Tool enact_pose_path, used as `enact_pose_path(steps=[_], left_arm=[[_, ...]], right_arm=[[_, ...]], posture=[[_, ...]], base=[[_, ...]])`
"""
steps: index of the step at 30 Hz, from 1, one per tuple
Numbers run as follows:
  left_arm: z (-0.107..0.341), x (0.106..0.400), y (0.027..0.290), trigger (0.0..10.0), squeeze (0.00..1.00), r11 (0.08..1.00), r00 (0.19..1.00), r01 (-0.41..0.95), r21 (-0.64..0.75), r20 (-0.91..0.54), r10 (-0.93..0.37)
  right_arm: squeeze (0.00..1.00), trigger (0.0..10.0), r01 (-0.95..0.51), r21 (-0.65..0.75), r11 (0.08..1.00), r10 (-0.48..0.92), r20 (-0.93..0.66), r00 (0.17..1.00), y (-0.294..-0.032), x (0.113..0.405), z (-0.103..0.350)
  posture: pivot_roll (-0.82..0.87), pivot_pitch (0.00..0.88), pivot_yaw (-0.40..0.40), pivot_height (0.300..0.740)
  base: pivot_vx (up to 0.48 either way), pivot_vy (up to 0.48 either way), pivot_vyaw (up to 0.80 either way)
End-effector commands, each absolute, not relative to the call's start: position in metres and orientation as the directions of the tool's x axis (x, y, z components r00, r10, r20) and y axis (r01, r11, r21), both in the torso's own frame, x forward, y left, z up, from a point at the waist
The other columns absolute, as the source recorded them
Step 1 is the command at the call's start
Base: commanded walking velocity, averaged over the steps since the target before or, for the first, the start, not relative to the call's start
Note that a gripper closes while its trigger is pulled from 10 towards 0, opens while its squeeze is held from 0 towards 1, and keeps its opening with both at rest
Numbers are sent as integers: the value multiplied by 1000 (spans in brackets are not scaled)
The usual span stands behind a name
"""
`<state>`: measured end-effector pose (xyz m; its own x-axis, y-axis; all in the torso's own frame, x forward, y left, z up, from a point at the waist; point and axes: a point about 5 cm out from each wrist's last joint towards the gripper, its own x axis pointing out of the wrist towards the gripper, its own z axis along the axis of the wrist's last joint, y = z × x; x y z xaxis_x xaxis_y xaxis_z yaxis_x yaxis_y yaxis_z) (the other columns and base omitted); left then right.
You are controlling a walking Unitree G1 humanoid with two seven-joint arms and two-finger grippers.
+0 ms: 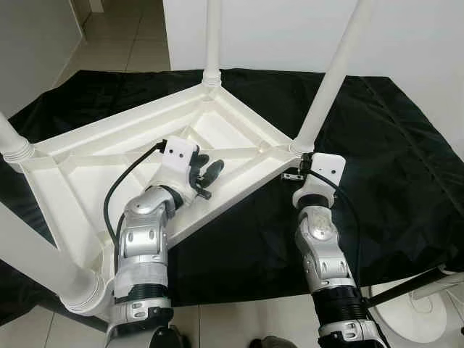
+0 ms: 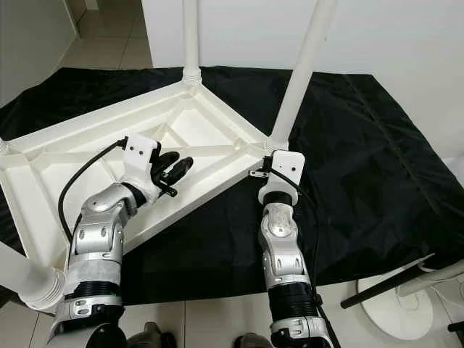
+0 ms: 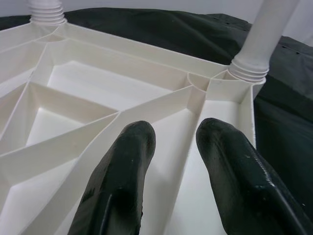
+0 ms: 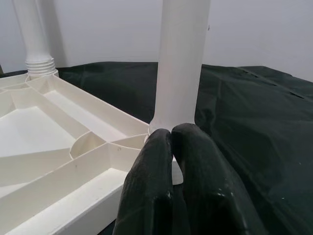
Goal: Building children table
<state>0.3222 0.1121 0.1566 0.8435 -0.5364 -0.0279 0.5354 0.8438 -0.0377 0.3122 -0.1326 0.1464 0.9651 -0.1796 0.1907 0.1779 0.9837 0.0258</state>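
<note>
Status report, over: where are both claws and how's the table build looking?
Left claw open over upturned tabletop. Right claw shut, empty, at corner leg. Legs standing in sockets. Black cloth underneath, nothing blocking.

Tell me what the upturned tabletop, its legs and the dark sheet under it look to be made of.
Upturned tabletop: likely moulded white plastic, semi-gloss, judging by the thin ribs across its underside.
Legs: seemingly the same smooth white plastic, with ridged collars at the sockets.
Dark sheet: probably thin black woven synthetic fabric, going by its faint sheen, creases and folds.
</note>
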Motion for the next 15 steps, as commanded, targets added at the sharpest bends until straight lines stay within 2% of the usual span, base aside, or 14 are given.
enact_pose_path(steps=[1, 12, 14, 15], left_arm=[[166, 334, 93, 10000, 0, 978, 997, -52, -202, -65, 40], [164, 336, 97, 10000, 0, 975, 993, -92, -201, -92, 74], [164, 336, 95, 10000, 0, 977, 996, -61, -205, -81, 45], [170, 335, 80, 10000, 0, 974, 991, 123, -189, -18, -129]], right_arm=[[0, 10000, 183, 24, 983, -184, 192, 964, -132, 314, 146], [0, 10000, 186, 24, 982, -187, 193, 963, -132, 314, 146], [0, 10000, 185, 24, 982, -187, 194, 963, -132, 314, 146], [0, 10000, 182, 22, 983, -183, 196, 963, -132, 315, 147]], posture=[[-86, 14, 1, 740], [-87, 16, 2, 740], [-87, 16, 2, 740], [-86, 13, -2, 740]], base=[[0, 0, 0], [0, 0, 0], [0, 0, 0], [0, 0, 0]])
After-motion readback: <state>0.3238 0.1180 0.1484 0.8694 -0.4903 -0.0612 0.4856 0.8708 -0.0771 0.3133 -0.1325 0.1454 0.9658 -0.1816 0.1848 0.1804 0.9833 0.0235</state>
